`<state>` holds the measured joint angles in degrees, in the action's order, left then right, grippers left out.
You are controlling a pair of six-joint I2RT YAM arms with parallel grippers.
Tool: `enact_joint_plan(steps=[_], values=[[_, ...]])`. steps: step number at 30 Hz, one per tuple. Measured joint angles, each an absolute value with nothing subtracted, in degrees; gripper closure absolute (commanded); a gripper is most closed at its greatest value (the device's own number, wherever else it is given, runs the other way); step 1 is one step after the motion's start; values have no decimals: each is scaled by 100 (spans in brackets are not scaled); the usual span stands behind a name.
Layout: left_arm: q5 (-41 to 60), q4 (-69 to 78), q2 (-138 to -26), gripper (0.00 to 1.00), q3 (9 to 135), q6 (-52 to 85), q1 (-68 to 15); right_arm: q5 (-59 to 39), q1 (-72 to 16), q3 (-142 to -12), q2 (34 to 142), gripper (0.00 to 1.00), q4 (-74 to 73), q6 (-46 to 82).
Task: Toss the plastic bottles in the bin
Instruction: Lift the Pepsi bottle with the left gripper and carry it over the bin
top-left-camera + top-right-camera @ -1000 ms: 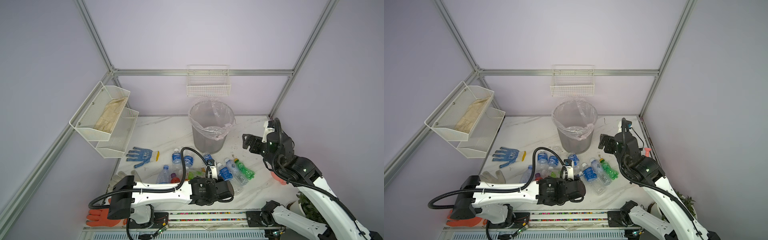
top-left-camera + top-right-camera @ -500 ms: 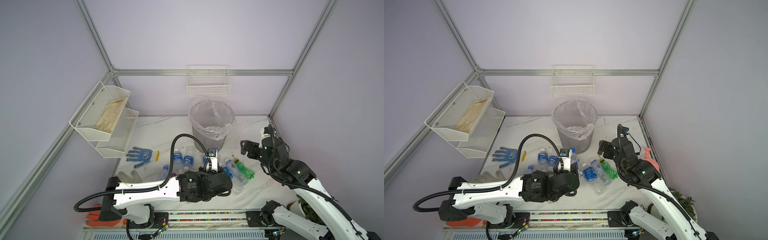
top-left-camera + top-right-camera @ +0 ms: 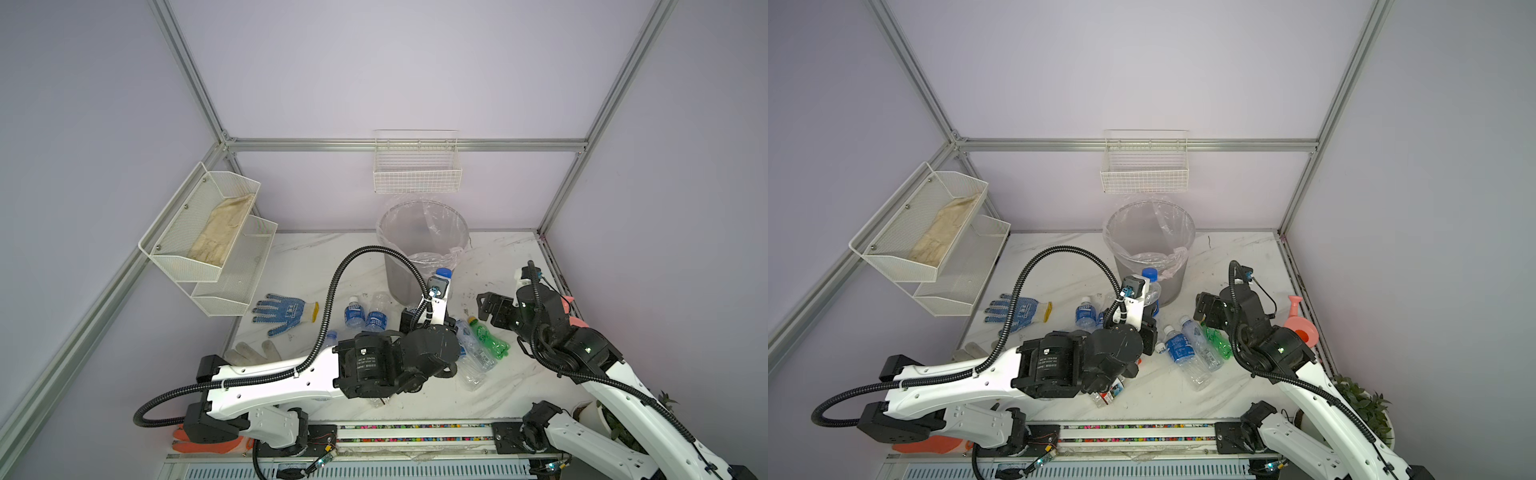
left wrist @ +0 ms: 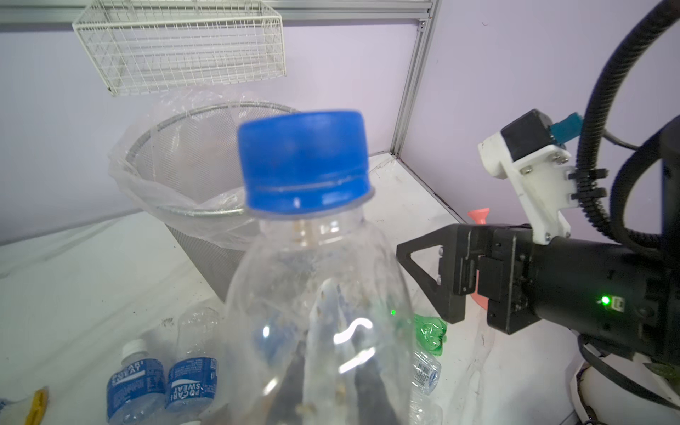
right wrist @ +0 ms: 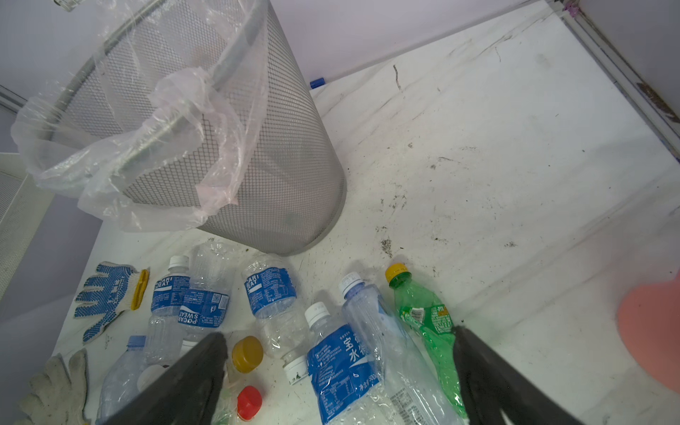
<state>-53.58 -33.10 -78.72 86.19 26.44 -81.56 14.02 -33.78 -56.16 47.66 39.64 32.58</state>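
My left gripper [image 4: 331,390] is shut on a clear plastic bottle [image 4: 316,294] with a blue cap [image 3: 444,272], held upright just in front of the bin [image 3: 399,278]. Its dark fingers show only through the bottle's wall. The bin [image 5: 276,147] is grey mesh lined with a clear bag. My right gripper [image 5: 338,382] is open above bottles lying on the table: a green one [image 5: 423,316], a blue-labelled one [image 5: 342,360] and a clear crumpled one [image 5: 368,312]. Two more blue-labelled bottles [image 3: 354,311] lie to the left of the bin. In both top views the right gripper [image 3: 1202,309] faces the bottles.
A blue-dotted glove [image 3: 286,311] and a white glove [image 3: 253,353] lie at the left. A pink watering can [image 3: 1302,328] stands by the right wall, a potted plant [image 3: 1362,399] nearer. White wire baskets [image 3: 417,174] hang on the walls. Caps sit on the bottles.
My left arm has lifted the blue-capped bottle from the pile up and back toward the bin. My right arm has come down and nearer the bottles, still open.
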Motion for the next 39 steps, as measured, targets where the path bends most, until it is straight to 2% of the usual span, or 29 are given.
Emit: enact_joint_plan(steps=[19,33,39], values=[[-5511,-1772,-7797,90,9356,-242,-8147,1164,-3378,-5446,4753,3,3879,3365],[-5144,-1686,-7793,90,9931,-666,-7677,1138,-3378,-5446,4759,3,3835,3382],[-4678,-1894,-7802,90,10145,-447,-7137,1127,-3378,-5443,4759,3,3835,3382]])
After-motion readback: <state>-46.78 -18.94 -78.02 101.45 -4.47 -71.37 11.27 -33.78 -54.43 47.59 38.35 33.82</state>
